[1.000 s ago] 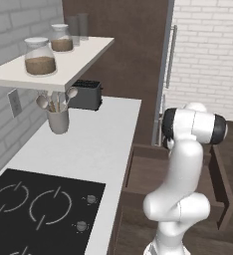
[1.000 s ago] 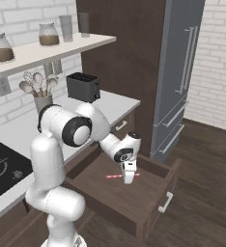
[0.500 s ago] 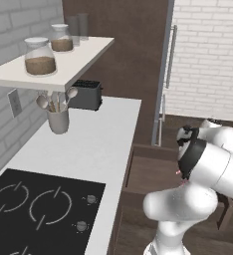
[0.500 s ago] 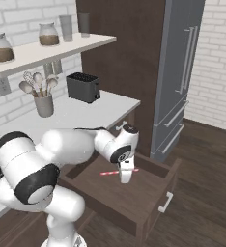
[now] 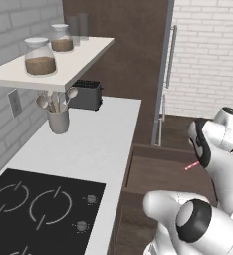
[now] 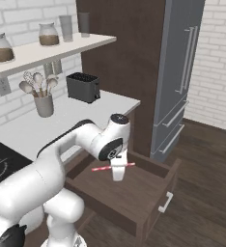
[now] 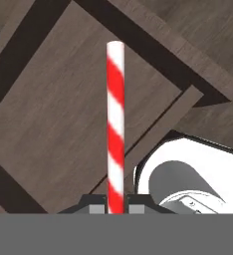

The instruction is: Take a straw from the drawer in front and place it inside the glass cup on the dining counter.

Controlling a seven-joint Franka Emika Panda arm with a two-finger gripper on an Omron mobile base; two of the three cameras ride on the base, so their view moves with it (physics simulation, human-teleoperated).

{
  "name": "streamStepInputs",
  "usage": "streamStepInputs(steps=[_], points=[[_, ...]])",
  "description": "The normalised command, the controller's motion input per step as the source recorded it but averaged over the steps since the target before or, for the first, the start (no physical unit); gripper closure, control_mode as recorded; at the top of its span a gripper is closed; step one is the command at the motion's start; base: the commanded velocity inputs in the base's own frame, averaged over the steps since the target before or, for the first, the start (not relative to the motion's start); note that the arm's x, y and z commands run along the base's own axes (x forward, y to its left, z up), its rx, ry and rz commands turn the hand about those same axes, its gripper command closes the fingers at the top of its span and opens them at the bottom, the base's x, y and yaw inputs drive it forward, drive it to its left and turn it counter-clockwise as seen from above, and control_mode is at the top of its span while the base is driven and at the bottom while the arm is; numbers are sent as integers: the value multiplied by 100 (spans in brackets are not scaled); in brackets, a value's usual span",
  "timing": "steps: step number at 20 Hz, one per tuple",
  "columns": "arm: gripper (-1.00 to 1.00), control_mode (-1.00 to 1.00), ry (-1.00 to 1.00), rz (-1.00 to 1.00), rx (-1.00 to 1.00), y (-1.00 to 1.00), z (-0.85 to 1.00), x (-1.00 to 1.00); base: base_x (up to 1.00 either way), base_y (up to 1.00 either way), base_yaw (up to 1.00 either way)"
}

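The worktop (image 5: pixel 88 144) runs along the left side of the scene, white, against a white brick wall. A black hob (image 5: pixel 36 209) is set into its near left corner. Further back along the wall edge stands a grey utensil holder (image 5: pixel 58 119) with spoons in it. A black toaster (image 5: pixel 86 94) sits at the far edge of the worktop, next to the tall dark brown cabinet panel (image 5: pixel 128 45).

A white shelf (image 5: pixel 58 62) is fixed to the wall above the worktop. Two lidded jars (image 5: pixel 40 56) with brown contents stand on it, and two grey tumblers stand at its far end.

The drawer (image 6: pixel 129 190) stands pulled out to the right of the worktop, below its right edge. Its interior is plain brown. A pale handle is mounted on its front panel, seen in the right base view.

The gripper (image 6: pixel 118 172) hangs above the drawer interior, pointing downward. Its jaws are closed tight on the straw (image 6: pixel 113 167), which is red-and-white striped. The straw lies roughly level across the fingers in the right base view, clear above the drawer floor. In the hand view the straw (image 7: pixel 115 139) rises from between the two fingertips (image 7: pixel 94 203), over the drawer floor and its dark rim.

A tall grey refrigerator (image 6: pixel 182 72) stands to the right of the cabinet panel, with long vertical handles. A white brick wall follows on the far right, above a dark wood floor.
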Motion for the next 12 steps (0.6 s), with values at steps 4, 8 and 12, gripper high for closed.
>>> streamStepInputs(steps=[4, 8, 12], points=[[100, -100, 0, 0, 0, 0, 100, -45, 0, 0, 0], [100, -100, 0, 2, -1, 0, 100, -42, 0, 0, 0], [100, -100, -2, 4, -2, 0, 99, -41, 0, 0, 0]])
